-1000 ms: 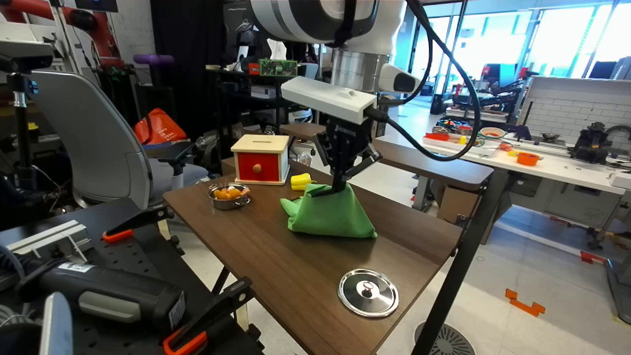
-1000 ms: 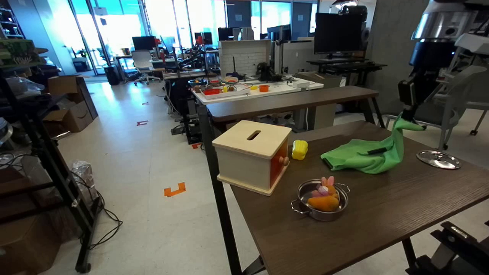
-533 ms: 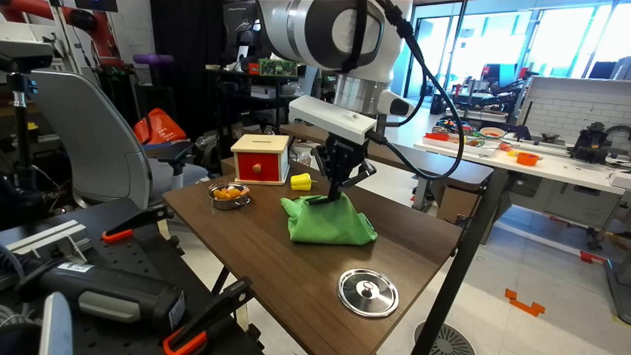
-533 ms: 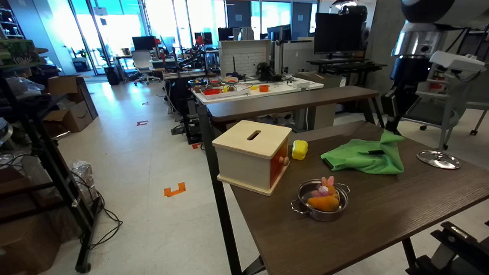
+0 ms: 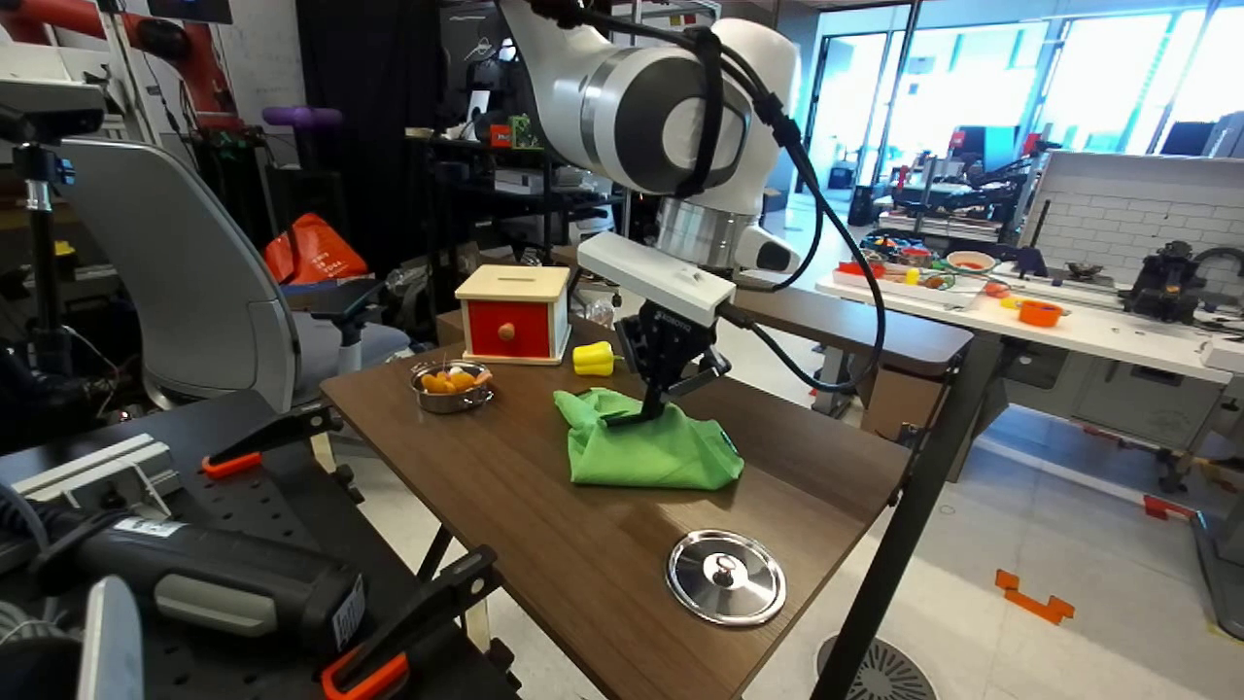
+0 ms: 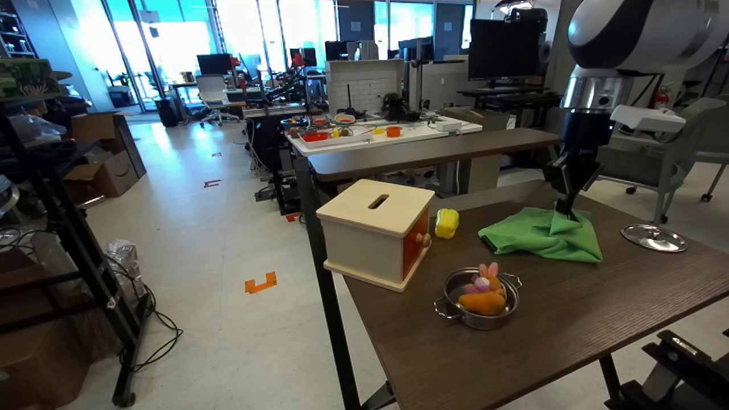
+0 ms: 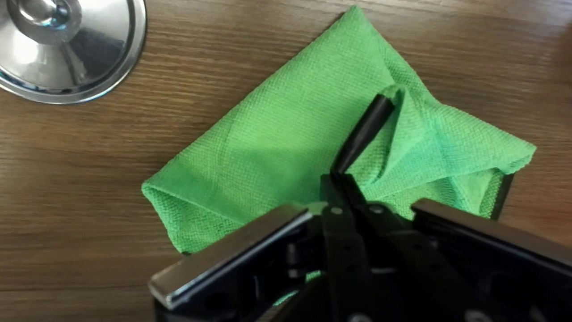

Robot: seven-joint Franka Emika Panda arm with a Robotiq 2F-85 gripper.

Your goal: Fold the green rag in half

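Observation:
The green rag [image 5: 646, 459] lies crumpled on the table, with folded layers; it shows in an exterior view [image 6: 535, 230] and in the wrist view [image 7: 277, 143]. One part rises in a low peak at my gripper [image 5: 653, 410], which points down at the rag's middle; it also shows in an exterior view [image 6: 565, 212]. In the wrist view, my gripper's fingers [image 7: 340, 176] are together. A black rod-like strip [image 7: 364, 134] juts from the fingertips and ends at a green fold; I cannot tell if it belongs to the rag. The cloth between the fingertips is hidden.
A metal lid [image 5: 726, 577] lies near the table edge, also in the wrist view [image 7: 103, 58]. A yellow pepper [image 6: 447, 223] and a wooden box with a red drawer [image 6: 370, 245] stand beyond the rag. A small pot [image 6: 484, 323] holds soft toys.
My gripper has moved down and toward the yellow pepper and box. The lifted part of the rag has sunk with it onto the rest of the cloth.

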